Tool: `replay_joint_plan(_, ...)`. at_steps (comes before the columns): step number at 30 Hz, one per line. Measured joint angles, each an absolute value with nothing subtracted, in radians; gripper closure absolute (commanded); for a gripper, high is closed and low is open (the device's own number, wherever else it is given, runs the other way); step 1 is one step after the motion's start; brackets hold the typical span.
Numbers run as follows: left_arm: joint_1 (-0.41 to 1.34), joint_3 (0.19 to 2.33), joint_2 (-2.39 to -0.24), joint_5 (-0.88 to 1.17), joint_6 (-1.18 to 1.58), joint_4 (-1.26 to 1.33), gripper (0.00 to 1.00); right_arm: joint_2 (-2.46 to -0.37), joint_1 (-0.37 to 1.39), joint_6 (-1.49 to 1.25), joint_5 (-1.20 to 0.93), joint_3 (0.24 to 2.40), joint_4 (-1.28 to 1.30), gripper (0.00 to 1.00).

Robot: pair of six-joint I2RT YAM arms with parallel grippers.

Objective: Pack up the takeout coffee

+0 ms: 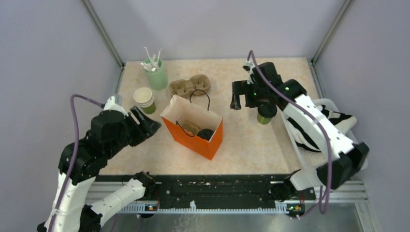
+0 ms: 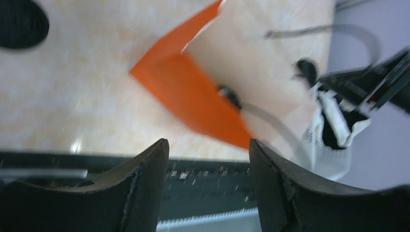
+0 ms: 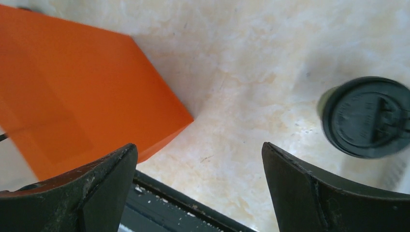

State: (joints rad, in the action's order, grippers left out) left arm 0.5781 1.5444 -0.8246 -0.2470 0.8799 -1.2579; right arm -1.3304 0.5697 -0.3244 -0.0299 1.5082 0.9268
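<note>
The takeout coffee [image 1: 265, 115], a small olive-green cup with a round black lid, stands on the table right of the orange paper bag [image 1: 193, 130]. It also shows in the right wrist view [image 3: 365, 116], right of the bag [image 3: 72, 87]. My right gripper [image 1: 240, 101] hovers open and empty just left of the cup, between it and the bag; in its wrist view [image 3: 198, 150] only table lies between the jaws. My left gripper [image 1: 145, 125] is open and empty beside the bag's left side, the bag [image 2: 193, 96] ahead of it [image 2: 209, 145].
Inside the bag a round black lid [image 1: 205, 134] and a brown piece [image 1: 190, 127] show. A cardboard cup carrier [image 1: 190, 85], a lidless cup stack [image 1: 144, 99] and a pale-green cup of white sticks [image 1: 155, 72] stand at the back left. A black-and-white striped cloth [image 1: 314, 128] lies in a white basket at the right edge.
</note>
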Motion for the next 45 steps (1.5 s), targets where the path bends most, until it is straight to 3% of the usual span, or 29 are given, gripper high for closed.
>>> replay_joint_plan(7,0.578,1.179,-0.728,-0.109,1.024,-1.389,0.64,-1.561,0.567,-0.307,-0.166,1.493,0.881,0.01)
replay_joint_plan(11,0.579,1.021,-0.822,-0.013,1.036,-1.362,0.66,-1.604,0.567,-0.291,-0.209,1.464,0.844,0.01)
replay_joint_plan(19,0.577,0.677,-0.937,0.201,1.122,-0.944,0.67,-1.660,0.569,-0.316,-0.286,1.319,0.735,0.01)
replay_joint_plan(25,0.549,0.676,-1.138,0.206,1.089,-0.748,0.67,-1.660,0.600,-0.354,-0.298,1.219,0.669,0.01)
replay_joint_plan(30,0.477,0.715,-1.281,0.213,0.985,-0.689,0.62,-1.631,0.691,-0.409,-0.259,1.154,0.632,0.01)
replay_joint_plan(39,0.422,0.997,-1.604,0.232,0.699,-0.646,0.52,-1.327,0.832,-0.673,-0.123,0.876,0.517,0.01)
replay_joint_plan(45,0.421,1.137,-1.760,0.228,0.562,-0.648,0.44,-1.279,0.902,-0.773,-0.050,0.805,0.405,0.01)
